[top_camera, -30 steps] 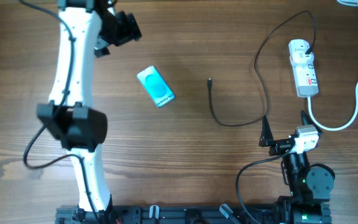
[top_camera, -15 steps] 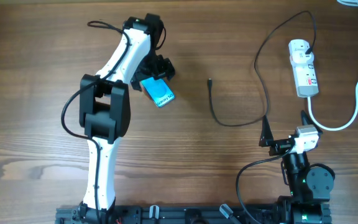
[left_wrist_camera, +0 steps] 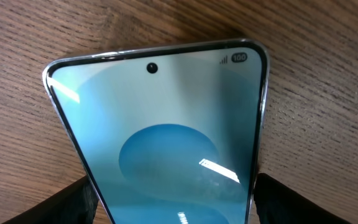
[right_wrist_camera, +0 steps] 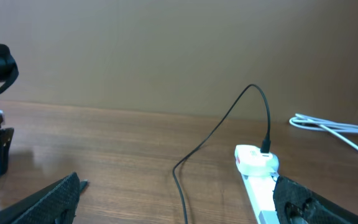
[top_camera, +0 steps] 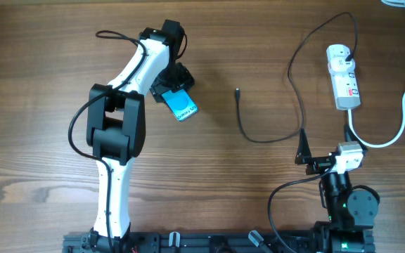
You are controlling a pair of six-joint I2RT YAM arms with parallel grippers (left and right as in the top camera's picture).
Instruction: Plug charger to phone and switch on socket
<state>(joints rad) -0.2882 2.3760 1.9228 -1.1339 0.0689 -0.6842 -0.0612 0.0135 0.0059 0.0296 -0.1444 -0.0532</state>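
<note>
from above i have the phone (top_camera: 181, 105) lying flat on the table (top_camera: 34, 105), left of centre. the left gripper (top_camera: 173, 86) is over its far end. in the left wrist view a finger (left_wrist_camera: 67, 202) sits at each side of the phone (left_wrist_camera: 166, 137); i can't tell whether they touch it.

the charger (top_camera: 238, 105) has its plug tip right of the phone, well apart from it. its cable loops toward me, then runs back to the adapter (top_camera: 339, 55) seated in the far end of the socket (top_camera: 346, 91), at the far right of the table. a thick cord (top_camera: 404, 112) leaves the socket's near end and curves right and away. the right gripper (top_camera: 324, 144) sits nearer me than the socket, just beside the cable's loop.
</note>
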